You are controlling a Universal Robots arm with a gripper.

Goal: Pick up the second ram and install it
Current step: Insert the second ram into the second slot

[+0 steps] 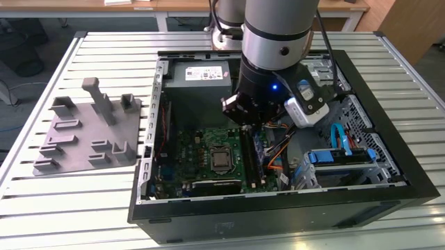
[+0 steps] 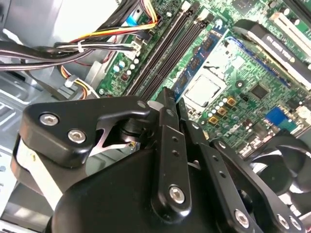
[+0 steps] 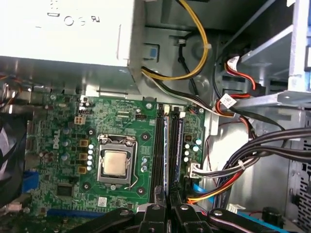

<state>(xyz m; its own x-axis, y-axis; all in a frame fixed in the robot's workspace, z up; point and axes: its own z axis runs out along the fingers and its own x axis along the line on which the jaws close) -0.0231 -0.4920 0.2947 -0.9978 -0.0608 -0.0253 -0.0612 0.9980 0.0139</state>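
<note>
Where it stands on edge among the black slot rails (image 3: 158,145) beside the processor socket (image 3: 116,162), just below the exterior view's centre, the second ram (image 2: 194,70) is a thin blue-green stick, pale-labelled; the gripper (image 2: 168,96) pinches its far end.

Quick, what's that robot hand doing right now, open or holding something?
Hand: closed on the second ram, at the black slots.
</note>
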